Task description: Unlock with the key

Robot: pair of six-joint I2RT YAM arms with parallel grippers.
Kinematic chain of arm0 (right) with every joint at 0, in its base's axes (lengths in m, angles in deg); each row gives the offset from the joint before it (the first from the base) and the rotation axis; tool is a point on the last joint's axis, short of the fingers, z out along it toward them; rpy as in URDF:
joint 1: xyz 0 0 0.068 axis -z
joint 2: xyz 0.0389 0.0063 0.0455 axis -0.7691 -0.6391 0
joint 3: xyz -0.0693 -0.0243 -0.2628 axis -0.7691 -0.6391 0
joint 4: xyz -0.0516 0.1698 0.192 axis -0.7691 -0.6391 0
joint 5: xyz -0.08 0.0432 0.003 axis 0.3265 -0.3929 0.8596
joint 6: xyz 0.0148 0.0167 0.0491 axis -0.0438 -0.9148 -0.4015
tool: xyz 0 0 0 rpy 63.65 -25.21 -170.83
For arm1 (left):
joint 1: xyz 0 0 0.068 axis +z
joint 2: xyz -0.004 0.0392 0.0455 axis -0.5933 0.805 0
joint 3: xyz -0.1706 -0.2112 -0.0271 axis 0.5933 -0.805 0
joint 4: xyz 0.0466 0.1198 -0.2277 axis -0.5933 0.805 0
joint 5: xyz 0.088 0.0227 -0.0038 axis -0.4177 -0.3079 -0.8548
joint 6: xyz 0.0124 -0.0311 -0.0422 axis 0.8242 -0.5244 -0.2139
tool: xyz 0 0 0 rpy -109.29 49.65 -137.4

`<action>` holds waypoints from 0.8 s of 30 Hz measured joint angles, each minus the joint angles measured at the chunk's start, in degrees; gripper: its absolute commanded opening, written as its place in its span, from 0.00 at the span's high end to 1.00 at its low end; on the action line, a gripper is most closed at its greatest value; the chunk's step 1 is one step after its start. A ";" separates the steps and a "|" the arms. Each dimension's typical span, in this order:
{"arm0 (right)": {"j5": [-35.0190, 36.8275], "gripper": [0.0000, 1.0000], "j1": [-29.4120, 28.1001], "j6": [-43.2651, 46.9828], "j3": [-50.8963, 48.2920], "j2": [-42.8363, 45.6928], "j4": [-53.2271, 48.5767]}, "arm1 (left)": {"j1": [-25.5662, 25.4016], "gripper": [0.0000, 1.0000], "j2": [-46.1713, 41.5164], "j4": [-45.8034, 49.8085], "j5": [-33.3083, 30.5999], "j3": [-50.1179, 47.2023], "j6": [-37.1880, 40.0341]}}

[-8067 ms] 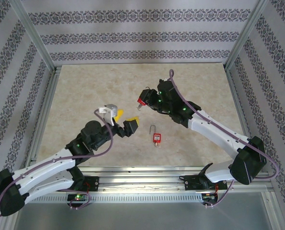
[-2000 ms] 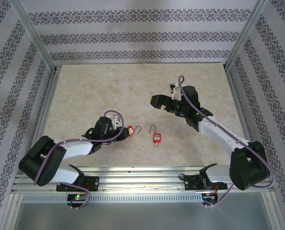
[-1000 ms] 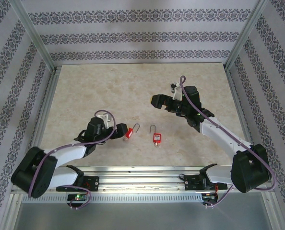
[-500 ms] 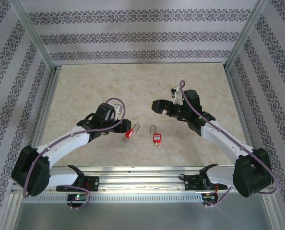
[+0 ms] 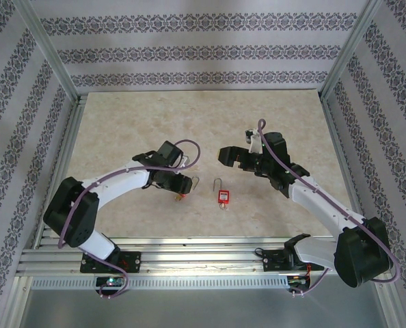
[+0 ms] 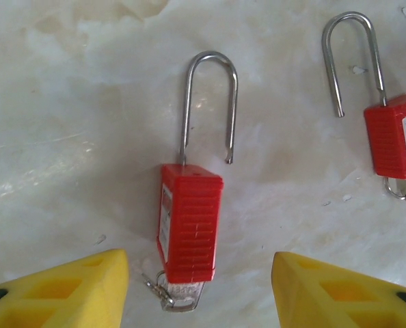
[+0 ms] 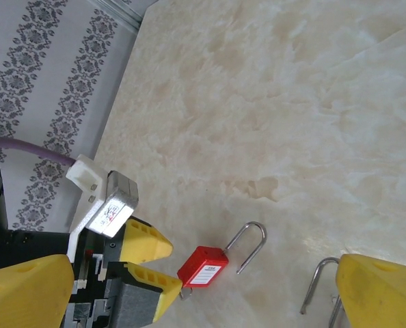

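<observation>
From above, my left gripper (image 5: 180,183) hovers over the left padlock (image 5: 182,196); my right gripper (image 5: 225,154) is well apart. Left wrist: jaws wide, empty, the padlock (image 6: 189,231) and key (image 6: 179,295) between them. Right wrist: my fingers (image 7: 384,290) spread, holding nothing, the padlock (image 7: 203,266) between them.

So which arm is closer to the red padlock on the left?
Left. The left gripper is open and straddling the padlock; the right gripper sits farther back on the table, off to the right.
</observation>
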 measured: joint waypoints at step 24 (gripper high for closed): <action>-0.24 0.02 1.53 0.26 -0.94 0.50 -0.20 | 1.05 0.87 9.01 1.57 2.60 4.92 3.82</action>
